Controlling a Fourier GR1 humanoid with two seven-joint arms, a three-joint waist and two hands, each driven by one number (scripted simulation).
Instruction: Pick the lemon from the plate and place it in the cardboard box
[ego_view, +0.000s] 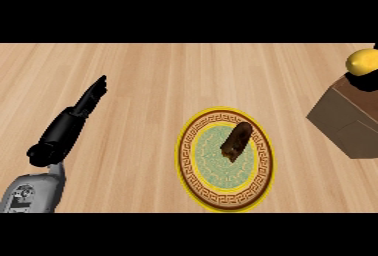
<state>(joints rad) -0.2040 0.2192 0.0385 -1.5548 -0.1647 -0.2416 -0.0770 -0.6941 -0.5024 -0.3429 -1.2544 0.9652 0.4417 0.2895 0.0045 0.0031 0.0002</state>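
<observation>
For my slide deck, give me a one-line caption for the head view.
Right hand holds the lemon above the cardboard box; a brown item remains on the plate.

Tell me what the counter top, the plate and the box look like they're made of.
The counter top looks like light wood, matte, with plank seams and grain lines running across it. The plate looks like glazed ceramic: a yellow rim, a brown key-pattern band and a pale green centre, though the material can't be confirmed. The box looks like plain brown cardboard, dull and unprinted.
</observation>
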